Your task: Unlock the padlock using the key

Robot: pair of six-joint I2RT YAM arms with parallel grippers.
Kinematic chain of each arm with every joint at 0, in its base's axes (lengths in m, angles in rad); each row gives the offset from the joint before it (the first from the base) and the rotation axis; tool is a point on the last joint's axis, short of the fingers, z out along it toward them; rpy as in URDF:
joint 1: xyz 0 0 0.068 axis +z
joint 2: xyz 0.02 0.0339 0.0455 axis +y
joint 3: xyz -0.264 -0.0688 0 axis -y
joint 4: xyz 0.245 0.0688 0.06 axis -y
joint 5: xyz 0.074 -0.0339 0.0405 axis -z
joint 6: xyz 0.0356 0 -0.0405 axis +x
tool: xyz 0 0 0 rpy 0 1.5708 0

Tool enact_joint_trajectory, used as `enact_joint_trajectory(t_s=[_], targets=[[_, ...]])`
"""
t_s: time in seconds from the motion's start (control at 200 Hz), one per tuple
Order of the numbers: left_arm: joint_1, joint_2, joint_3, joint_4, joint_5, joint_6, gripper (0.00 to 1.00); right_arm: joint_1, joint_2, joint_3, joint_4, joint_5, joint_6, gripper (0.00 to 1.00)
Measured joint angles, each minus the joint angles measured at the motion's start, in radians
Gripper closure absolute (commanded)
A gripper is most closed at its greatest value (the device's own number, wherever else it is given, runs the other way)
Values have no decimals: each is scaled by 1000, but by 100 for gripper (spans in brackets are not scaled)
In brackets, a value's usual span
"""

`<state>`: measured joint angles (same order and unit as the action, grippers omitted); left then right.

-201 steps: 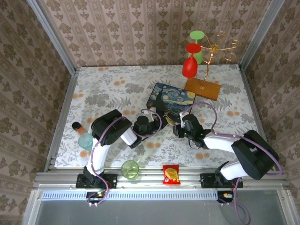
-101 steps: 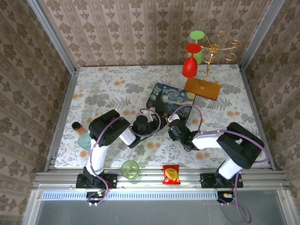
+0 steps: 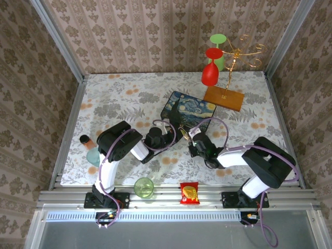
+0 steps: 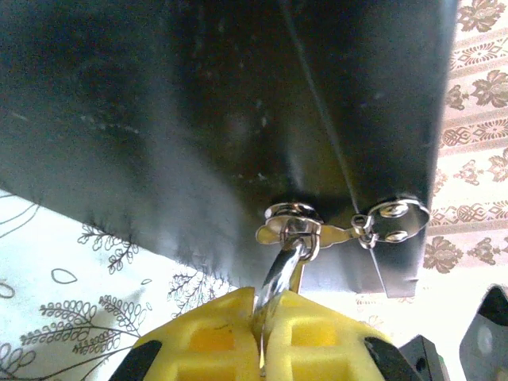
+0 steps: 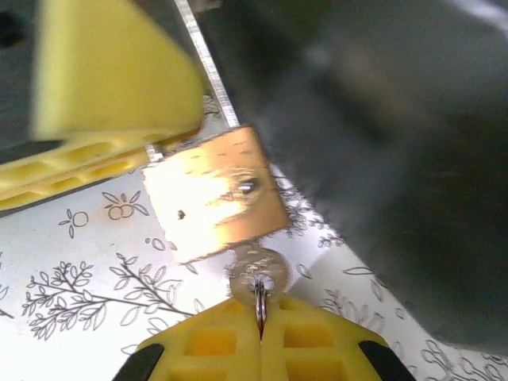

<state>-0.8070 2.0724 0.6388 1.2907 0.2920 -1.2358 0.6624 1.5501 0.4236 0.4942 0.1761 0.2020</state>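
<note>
Just changed: Your right arm is drawing its elbow in toward the middle of the table (image 3: 119,98). It is bringing the right gripper (image 5: 260,327) closer under the front edge of the starry-night box (image 3: 189,108) than it was a second ago. Your left arm is hardly shifting.
What that means: By my judgement you are past insertion and working on the turn. Nothing is showing the shackle (image 4: 279,270) sprung free yet.
Right gripper: Its pads are pressing together on the round head of the key (image 5: 255,276), and the blade is sitting in the bottom of the padlock (image 5: 213,194).
Left gripper (image 4: 260,317): Its fingers are closing on the shackle just below the hasp (image 4: 292,224), steadying the lock for you.
Where the padlock is: It is hanging from the hasp on the box's front face, between your two grippers.
Right wrist view is giving you: The brass body and the key, with one shackle leg running up past a yellow left finger. The hasp is lying outside this picture.
Left wrist view is giving you: The shackle looping through the hasp against the dark box wall. The brass body is hiding behind your own pads.
Top view is giving you: How the two arms are converging on a small gold glint. It is too small there to tell the key.
</note>
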Motion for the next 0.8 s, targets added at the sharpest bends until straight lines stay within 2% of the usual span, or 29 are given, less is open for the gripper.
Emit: enact_joint_trajectory(t_s=[0.125, 0.405, 0.445, 0.495, 0.66, 0.8], targets=[[-3, -19, -6, -29, 1, 3, 88, -121, -11, -42, 83, -220, 71, 94], [-3, -92, -23, -115, -10, 55, 83, -216, 24, -55, 197, -516, 200, 94], [-3, -91, -23, -115, -16, 58, 82, -224, 35, -55, 220, -541, 211, 94], [1, -91, -23, -109, -22, 59, 75, -233, 51, -55, 251, -573, 227, 95], [3, -50, -21, -39, -46, 55, 68, -247, 83, -55, 317, -615, 255, 94], [-6, -29, 0, -19, -70, 52, 67, -247, 85, -55, 319, -618, 257, 94]])
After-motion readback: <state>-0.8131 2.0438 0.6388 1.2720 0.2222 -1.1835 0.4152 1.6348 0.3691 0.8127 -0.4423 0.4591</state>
